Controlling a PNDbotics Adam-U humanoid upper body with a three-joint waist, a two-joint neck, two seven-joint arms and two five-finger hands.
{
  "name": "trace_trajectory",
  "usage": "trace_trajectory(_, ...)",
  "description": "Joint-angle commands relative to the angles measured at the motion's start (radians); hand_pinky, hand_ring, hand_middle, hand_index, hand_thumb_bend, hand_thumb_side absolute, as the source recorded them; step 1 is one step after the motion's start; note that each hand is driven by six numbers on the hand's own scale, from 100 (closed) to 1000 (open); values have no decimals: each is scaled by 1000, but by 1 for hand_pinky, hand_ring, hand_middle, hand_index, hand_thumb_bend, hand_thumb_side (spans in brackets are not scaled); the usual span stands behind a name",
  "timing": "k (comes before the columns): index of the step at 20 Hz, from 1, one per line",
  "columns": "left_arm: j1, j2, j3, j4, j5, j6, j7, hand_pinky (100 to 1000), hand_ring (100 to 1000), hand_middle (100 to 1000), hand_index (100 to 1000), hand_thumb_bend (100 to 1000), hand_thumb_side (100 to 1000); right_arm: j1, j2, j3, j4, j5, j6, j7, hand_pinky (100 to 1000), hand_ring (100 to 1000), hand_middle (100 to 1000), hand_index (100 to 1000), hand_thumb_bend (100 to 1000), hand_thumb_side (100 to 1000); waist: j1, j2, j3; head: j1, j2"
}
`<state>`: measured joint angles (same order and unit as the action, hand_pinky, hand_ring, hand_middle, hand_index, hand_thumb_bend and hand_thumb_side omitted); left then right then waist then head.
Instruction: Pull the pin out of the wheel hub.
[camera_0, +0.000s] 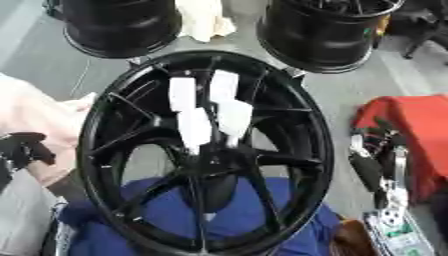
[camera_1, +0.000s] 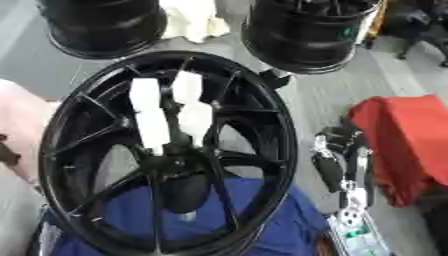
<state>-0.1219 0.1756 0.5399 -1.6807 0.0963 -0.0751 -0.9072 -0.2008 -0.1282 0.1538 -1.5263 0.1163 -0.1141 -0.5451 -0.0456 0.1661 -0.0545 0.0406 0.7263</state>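
Grey floor carries two spare black rims behind; the wheel hub (camera_0: 206, 155) stands tilted on blue cloth (camera_0: 262, 215), face exposed. Right robot hand (camera_1: 341, 160) hangs relaxed beside it; left robot hand (camera_0: 22, 150) is open, empty.

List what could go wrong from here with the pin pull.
1. The pin cannot be made out among the white pieces at the wheel's centre, so the wrong piece may get grabbed.
2. The wheel stands on edge on a blue cloth; a pull at the hub could tip or roll it.
3. The right hand hangs open beside the rim, near a red cloth; reaching in, it could snag a spoke.
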Motion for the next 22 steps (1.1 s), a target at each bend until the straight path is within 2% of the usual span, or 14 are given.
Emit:
trace_trajectory(1,-1,9,-3,-26,8,6,0,792,601,571,787,100,809,-4,-7,-7,-25,5,-1,1,654,645,640,828,100,308,4,-16,-1,-1,-8)
trace_trajectory(16,-5,25,-6,-40,21,10,0,793,613,583,795,100,800,-4,-10,-10,-27,7,4,5,658,652,645,829,100,316,1,-22,5,-4,-4)
trace_trajectory(19,-24,92,-3,-50,79,-18,0,792,619,590,798,100,774,-4,-13,-11,-27,9,6,5,658,652,644,829,100,316,5,-24,5,-8,-8)
trace_trajectory(22,-47,221,-9,-32,181,-90,3,791,624,596,800,100,749,-1,-18,-11,-26,12,7,6,658,652,644,828,100,317,12,-26,6,-10,-6)
